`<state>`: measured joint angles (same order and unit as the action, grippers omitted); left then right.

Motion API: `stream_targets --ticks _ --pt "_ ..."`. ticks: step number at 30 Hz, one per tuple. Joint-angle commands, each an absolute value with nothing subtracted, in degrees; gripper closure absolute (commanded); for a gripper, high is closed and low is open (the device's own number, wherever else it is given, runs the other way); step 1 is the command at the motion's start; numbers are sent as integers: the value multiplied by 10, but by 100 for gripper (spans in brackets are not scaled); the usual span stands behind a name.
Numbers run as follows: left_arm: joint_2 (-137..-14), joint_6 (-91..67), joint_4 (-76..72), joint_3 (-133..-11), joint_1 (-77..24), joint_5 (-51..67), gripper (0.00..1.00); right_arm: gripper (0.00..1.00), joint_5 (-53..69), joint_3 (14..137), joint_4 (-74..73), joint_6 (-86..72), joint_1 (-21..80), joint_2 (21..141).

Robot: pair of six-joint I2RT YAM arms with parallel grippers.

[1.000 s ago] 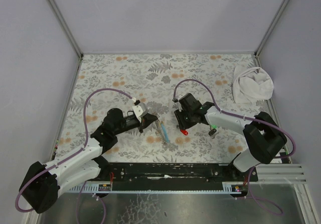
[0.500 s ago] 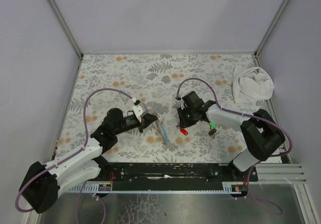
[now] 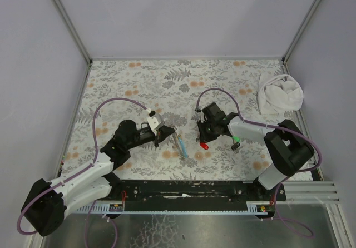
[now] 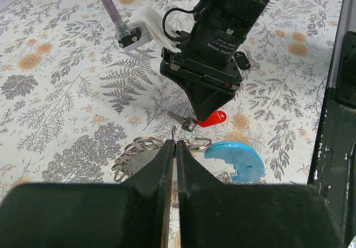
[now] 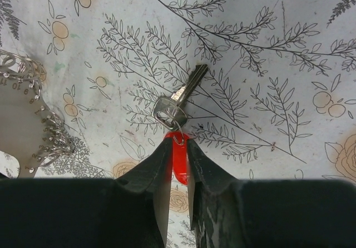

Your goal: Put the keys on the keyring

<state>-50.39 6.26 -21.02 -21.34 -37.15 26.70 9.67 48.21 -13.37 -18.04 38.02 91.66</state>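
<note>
the red key (image 5: pixel 179 158) lay flat, its silver blade joined to a small split ring. the green key (image 3: pixel 236 144) and black key (image 4: pixel 243 60) lay nearby. the grey and light blue keyring (image 4: pixel 236 160) lay just beside the red key.

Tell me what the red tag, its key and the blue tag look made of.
The red tag looks like plastic: smooth, even colour. The key is bare metal, silvery with glints. The blue tag is probably matte plastic: flat, even light blue.

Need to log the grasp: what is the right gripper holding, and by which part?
Nothing yet: the right gripper is closing on the red key's red plastic head; the metal blade lies free on the table beyond the fingertips.
</note>
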Motion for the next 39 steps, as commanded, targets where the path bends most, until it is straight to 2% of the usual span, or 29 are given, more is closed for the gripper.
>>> stream_targets --ticks 1,14,29,39 --pt "-501 62 -261 -215 -374 270 100 78 104 480 -116 -187 376 925" --pt "-508 63 -261 -218 -373 273 100 78 102 482 -110 -188 375 928" --pt "-509 65 -260 -218 -374 282 100 100 104 482 -132 -161 376 888" --pt "-513 76 -255 -222 -374 309 100 100 147 468 -104 -45 376 786"
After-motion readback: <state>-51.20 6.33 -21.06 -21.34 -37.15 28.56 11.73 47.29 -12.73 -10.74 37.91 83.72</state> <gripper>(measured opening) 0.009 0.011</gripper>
